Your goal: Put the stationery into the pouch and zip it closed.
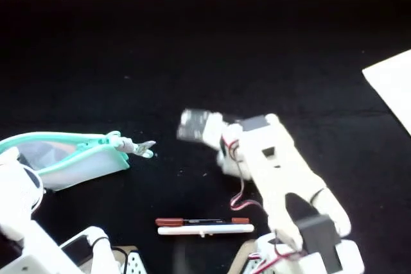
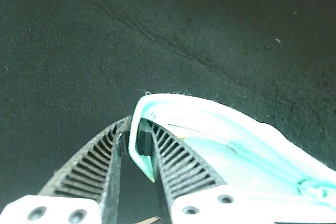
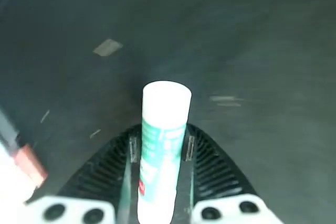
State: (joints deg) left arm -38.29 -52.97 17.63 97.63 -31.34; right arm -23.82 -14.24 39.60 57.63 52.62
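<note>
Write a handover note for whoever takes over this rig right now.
Left hand: shut on the rim of the open mint pouch, at the left of the table.
Right hand: shut on a glue stick, mid-table, apart from the pouch.
A red-ended pen and a white pen lie together near the arm bases.
Done: glue stick picked up.
Left: glue stick and both pens into the pouch, then zip.
</note>
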